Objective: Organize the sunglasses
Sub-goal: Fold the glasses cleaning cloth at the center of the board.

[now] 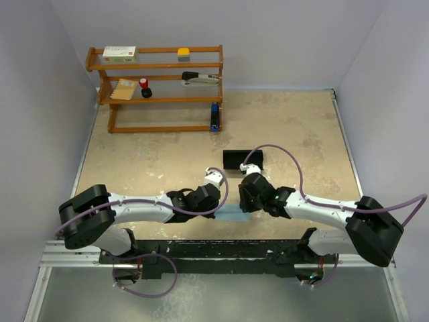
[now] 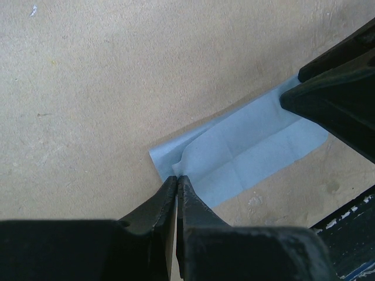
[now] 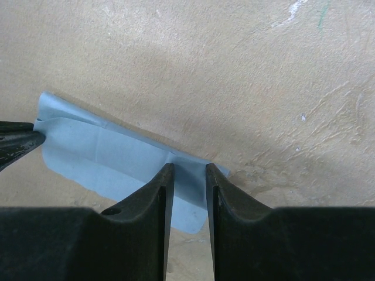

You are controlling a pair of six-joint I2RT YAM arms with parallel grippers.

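Cloth-handling step, I reckon. Left pincer (image 2: 177, 180) pressed together on corner of blue cloth (image 2: 246, 152). Right pincer (image 3: 189, 170) spread, straddling its other end, low over bench (image 1: 301, 127). Sunglasses nowhere in sight, possibly inside black case (image 1: 242, 159). Next: right must nip cloth.

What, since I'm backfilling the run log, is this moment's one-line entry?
left gripper: shut on cloth corner | right gripper: open, over cloth's other end | black case: beyond, untouched | sunglasses: not in view
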